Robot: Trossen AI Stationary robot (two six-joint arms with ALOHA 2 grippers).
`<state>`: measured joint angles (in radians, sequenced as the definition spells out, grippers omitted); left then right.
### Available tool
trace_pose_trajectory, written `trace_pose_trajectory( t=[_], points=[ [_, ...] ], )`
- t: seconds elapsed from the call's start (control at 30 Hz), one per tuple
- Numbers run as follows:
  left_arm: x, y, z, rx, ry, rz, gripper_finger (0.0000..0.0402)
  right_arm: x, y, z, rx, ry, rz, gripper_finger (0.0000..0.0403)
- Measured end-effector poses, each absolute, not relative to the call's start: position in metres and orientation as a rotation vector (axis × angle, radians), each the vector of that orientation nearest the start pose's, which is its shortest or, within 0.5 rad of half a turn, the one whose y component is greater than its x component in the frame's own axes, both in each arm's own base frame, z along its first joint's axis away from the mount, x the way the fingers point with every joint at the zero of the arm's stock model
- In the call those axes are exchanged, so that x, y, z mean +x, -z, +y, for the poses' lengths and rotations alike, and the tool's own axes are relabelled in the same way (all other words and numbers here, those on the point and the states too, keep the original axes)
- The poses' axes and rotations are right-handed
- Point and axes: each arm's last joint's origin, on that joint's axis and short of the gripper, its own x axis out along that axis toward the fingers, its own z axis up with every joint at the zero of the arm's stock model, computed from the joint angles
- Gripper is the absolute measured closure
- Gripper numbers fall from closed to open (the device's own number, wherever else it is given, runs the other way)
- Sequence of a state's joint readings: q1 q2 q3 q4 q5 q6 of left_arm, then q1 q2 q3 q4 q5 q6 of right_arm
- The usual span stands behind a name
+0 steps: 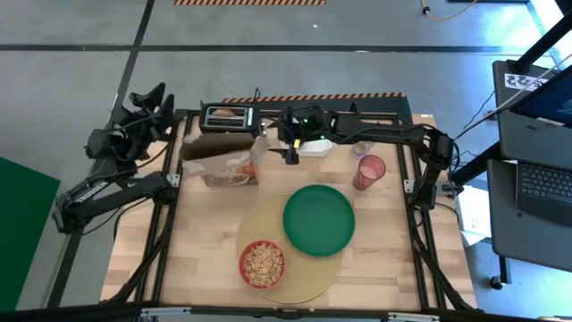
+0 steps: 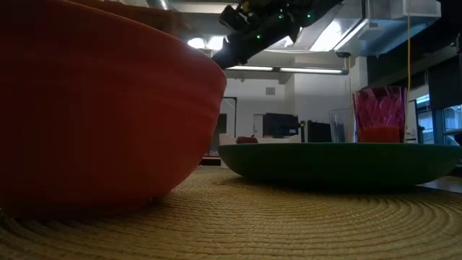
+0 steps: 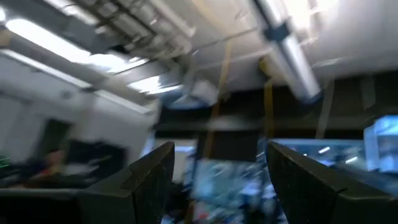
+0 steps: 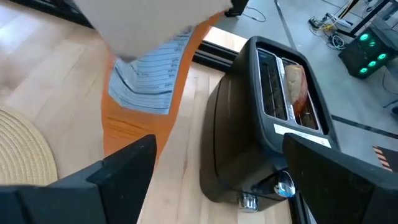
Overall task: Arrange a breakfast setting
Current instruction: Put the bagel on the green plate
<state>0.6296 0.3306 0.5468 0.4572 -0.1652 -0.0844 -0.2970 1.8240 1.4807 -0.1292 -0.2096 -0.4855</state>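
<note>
A: What's laid out on the pale wood-plank bench (image 1: 375,259)?

B: A large round woven tan mat (image 1: 308,284), coiled like rope. On it sit a smooth round green plate (image 1: 318,219) and, toward the front edge, a smaller ribbed red bowl (image 1: 262,264) filled with cereal (image 1: 263,262). A faceted translucent pink cup (image 1: 368,172) stands off the mat, near the plate.

A: And the bagel?

B: A browned piece (image 4: 297,87) stands in one slot of the glossy black toaster (image 4: 261,124) at the bench's back edge, beside an orange cereal box (image 4: 149,93).

A: The arms?

B: The right pincer (image 4: 214,165) hangs just to the right of the toaster, fingers spread wide, empty. The left pincer (image 3: 217,171) is off the bench's left side, raised toward the ceiling, fingers apart, holding nothing
</note>
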Motion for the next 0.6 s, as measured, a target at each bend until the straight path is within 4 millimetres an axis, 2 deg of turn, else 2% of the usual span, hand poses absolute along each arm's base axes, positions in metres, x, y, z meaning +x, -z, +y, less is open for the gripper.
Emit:
trace_pose_trajectory(
  t=[0.2,0.47,0.6],
  points=[
    [0.051,-0.358,0.048,0.071,-0.912,-0.686,0.0162,0.406,-0.291,-0.122,-0.389,0.040,0.470,0.0052],
    [0.050,-0.360,0.049,0.059,-0.940,-0.720,0.0162,0.404,-0.300,-0.141,-0.408,0.096,0.377,0.0052],
    [0.053,-0.368,0.052,0.065,-0.931,-0.794,0.0162,0.401,-0.304,-0.155,-0.285,0.066,0.293,0.0052]
  ],
)
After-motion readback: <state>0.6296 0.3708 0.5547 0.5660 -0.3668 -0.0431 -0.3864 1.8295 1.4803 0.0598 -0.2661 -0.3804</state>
